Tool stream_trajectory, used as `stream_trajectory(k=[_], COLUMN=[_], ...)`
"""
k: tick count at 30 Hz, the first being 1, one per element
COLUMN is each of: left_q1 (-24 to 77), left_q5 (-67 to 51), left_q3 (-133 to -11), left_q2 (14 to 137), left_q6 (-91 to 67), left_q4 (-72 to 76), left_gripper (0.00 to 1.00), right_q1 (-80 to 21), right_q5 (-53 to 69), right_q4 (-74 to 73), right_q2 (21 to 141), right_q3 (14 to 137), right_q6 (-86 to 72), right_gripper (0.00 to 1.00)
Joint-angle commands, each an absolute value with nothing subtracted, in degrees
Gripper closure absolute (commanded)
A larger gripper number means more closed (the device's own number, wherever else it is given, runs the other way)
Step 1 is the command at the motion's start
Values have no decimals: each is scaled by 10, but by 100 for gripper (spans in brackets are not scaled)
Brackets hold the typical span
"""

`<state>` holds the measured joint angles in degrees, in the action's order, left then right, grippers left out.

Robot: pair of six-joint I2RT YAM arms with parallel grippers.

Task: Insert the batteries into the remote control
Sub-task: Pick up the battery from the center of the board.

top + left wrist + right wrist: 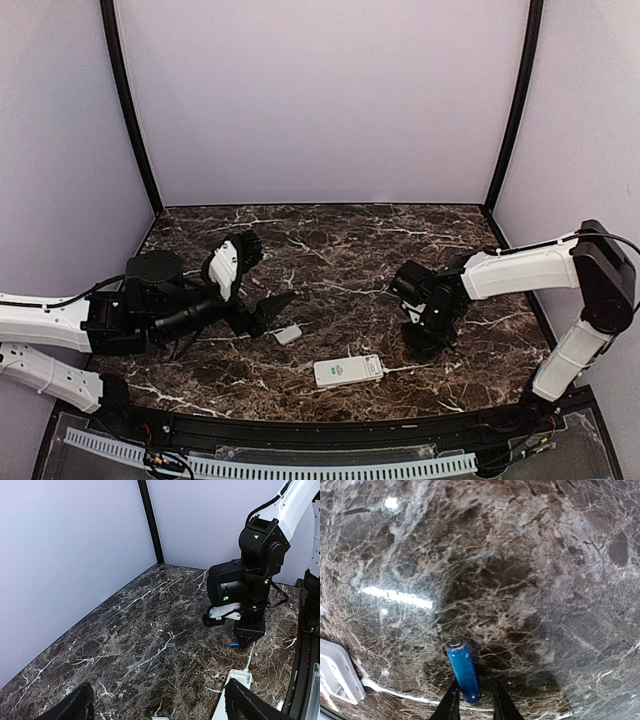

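A blue battery (464, 669) lies on the dark marble table (340, 250), its near end between the fingers of my right gripper (475, 689). The jaws stand narrowly apart around it, and a gap shows on the battery's right side. The left wrist view shows the same battery (233, 643) poking out beside my right gripper (248, 641), which points straight down (425, 340). The white remote control (348, 370) lies near the table's front edge, left of the right gripper. My left gripper (268, 312) hovers open and high to the remote's left, holding nothing.
A small loose white cover piece (288, 334) lies just in front of the left gripper's tips. The remote's corner (335, 677) shows at the right wrist view's lower left. Pale walls close the table on three sides, and a black rail runs along the front.
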<state>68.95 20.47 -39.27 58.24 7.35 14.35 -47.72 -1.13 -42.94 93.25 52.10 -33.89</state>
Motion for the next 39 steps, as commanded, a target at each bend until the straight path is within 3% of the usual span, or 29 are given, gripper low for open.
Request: stream_trajectory(k=[1,9,15,23,33,39], left_q1=[688,688,688,688,690,689], left_q5=[209,217,242,190,130,151], left_q3=[-385,-380,-396,-450,-469,-469], left_q2=[560,549,567,645,688,645], left_q6=[79,82,88,57,12,-49], left_q4=[129,121,70,-141,-178,-204], left_gripper=[10,10,10,5,1,1], right_q1=[-492,-502,-502,-503,-503,-504], right_q5=[-2,27,39,104,149,154], right_q4=[-430,-423,-445,-514,-562,-546], right_q2=[963,961,939,894,800,785], right_q3=[514,509,524,560,574,576], right_q6=[-351,-359,-353,-336,-359,-365], right_gripper=[82,100,100,100,100,100])
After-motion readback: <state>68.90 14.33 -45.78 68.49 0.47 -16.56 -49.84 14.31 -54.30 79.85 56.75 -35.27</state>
